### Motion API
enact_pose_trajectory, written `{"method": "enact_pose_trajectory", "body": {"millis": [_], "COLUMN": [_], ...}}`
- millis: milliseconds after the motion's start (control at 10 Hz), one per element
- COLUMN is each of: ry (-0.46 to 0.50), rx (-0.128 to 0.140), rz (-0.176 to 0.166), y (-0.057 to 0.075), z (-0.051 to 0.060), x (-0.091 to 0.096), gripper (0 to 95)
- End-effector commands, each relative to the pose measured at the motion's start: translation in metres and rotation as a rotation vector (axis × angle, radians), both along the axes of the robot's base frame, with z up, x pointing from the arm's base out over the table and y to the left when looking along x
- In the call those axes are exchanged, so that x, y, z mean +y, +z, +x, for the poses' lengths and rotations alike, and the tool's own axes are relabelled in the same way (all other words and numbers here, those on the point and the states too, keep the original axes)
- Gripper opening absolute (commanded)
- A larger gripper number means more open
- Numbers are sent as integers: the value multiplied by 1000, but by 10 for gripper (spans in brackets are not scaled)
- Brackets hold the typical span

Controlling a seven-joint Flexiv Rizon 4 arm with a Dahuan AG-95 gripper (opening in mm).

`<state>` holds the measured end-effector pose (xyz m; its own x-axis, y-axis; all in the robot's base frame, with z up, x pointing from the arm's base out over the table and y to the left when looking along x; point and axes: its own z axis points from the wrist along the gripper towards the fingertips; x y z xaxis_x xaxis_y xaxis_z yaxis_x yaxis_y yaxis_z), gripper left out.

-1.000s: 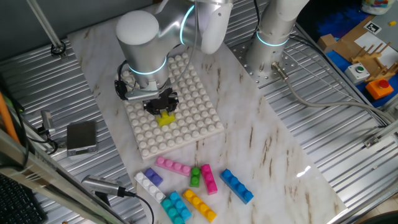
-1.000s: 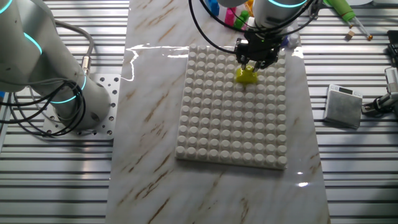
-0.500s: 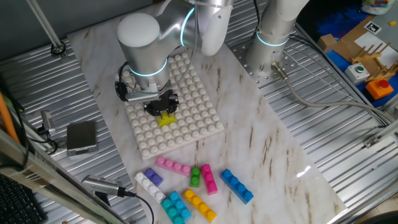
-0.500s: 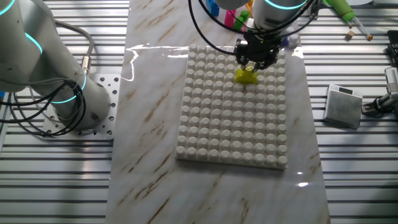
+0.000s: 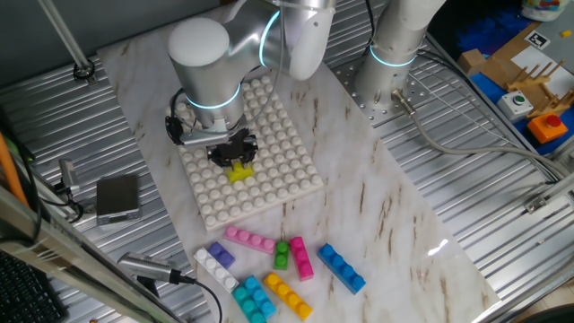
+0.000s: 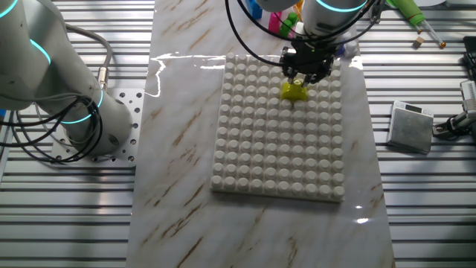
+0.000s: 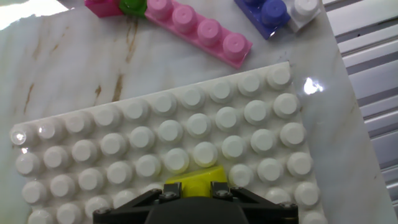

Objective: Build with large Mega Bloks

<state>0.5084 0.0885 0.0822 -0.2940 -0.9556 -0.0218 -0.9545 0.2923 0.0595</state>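
My gripper is shut on the short yellow brick and holds it down on the white studded baseplate, near its front half. The other fixed view shows the gripper over the same yellow brick near the plate's far edge. In the hand view the yellow brick sits between the black fingers on the plate. Loose bricks lie in front of the plate: pink, purple-and-white, green, magenta, blue, cyan, yellow.
A grey box and cables lie left of the plate on the ribbed metal table. The second arm's base stands behind the marble board. A tray of coloured parts is at the far right.
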Motion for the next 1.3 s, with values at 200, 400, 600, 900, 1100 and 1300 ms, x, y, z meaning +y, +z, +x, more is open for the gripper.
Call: {"method": "enact_pose_trajectory", "body": {"millis": [200, 400, 600, 900, 1100, 1300], "ry": [28, 28, 29, 18, -14, -50], "rx": [-2, -4, -5, -8, -7, -6], "rz": [4, 2, 4, -10, -24, -31], "y": [7, 8, 9, 20, 30, 36], "z": [0, 0, 0, -1, -2, -3], "x": [-1, -1, -1, -2, -1, 4], "gripper": [380, 380, 380, 380, 380, 0]}}
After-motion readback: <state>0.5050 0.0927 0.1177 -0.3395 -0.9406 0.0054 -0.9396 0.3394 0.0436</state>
